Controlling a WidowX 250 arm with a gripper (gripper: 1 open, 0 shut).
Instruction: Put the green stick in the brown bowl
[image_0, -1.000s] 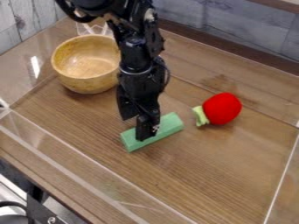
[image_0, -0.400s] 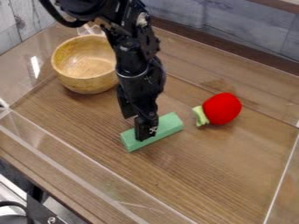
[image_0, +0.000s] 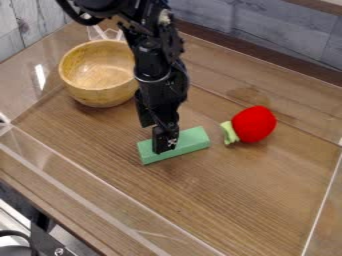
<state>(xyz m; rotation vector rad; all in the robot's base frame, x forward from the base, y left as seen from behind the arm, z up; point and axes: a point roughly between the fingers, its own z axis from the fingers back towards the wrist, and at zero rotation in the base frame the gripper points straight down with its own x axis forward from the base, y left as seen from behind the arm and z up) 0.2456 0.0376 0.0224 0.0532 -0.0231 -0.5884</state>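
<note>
- I count one green stick, one brown bowl and one red fruit on the wooden table.
- My gripper points straight down with its fingers spread wide, their tips at the stick's middle; I cannot tell whether they touch it.
- The stick lies flat on the table, directly under the fingers.
- The bowl sits well apart, up and left of the fingers; I see nothing inside it.
- The fruit lies right of the fingers, near the stick's end.
</note>
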